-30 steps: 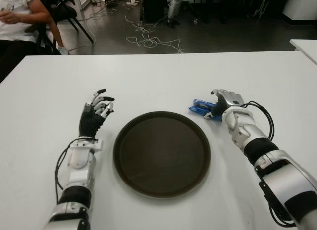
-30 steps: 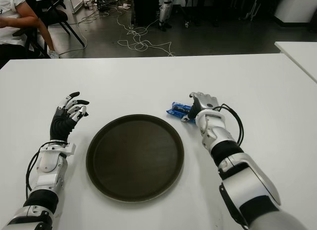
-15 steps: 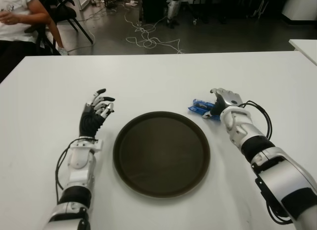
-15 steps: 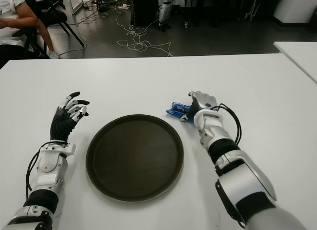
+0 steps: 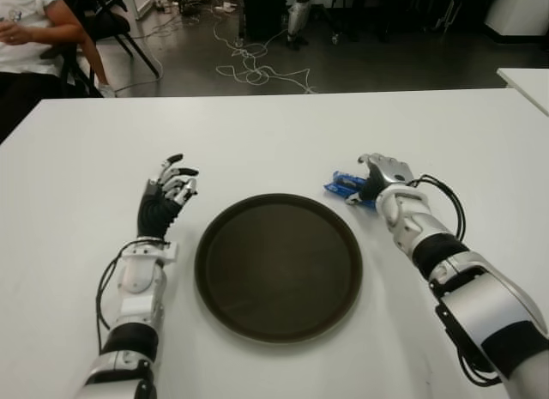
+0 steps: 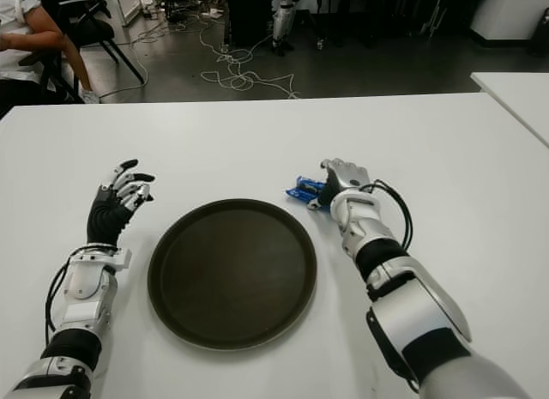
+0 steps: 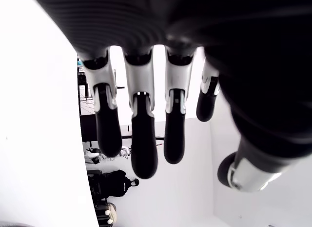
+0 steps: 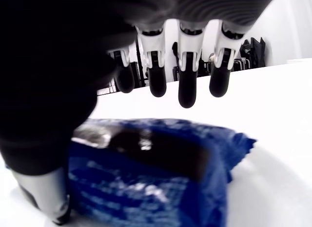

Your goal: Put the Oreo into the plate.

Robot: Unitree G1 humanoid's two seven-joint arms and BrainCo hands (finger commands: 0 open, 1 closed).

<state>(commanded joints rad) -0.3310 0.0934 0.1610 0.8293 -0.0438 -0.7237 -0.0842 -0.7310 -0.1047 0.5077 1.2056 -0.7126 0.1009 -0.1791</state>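
The Oreo is a blue packet (image 5: pixel 341 187) lying on the white table (image 5: pixel 274 133), just past the plate's far right rim. My right hand (image 5: pixel 369 176) is over the packet's right end. In the right wrist view its fingers (image 8: pixel 187 90) reach out straight above the blue wrapper (image 8: pixel 146 183) and the thumb sits beside it, not closed around it. The plate (image 5: pixel 279 266) is round, dark brown and holds nothing. My left hand (image 5: pixel 169 186) is raised to the left of the plate, fingers (image 7: pixel 141 139) loosely spread and holding nothing.
A seated person (image 5: pixel 30 30) is at the back left beyond the table's far edge. Cables (image 5: pixel 257 69) lie on the floor behind the table. The corner of a second white table (image 5: pixel 527 77) shows at the right.
My right hand has crept a little forward and to the left over the Oreo packet, which has stayed where it was. The left hand has not moved.
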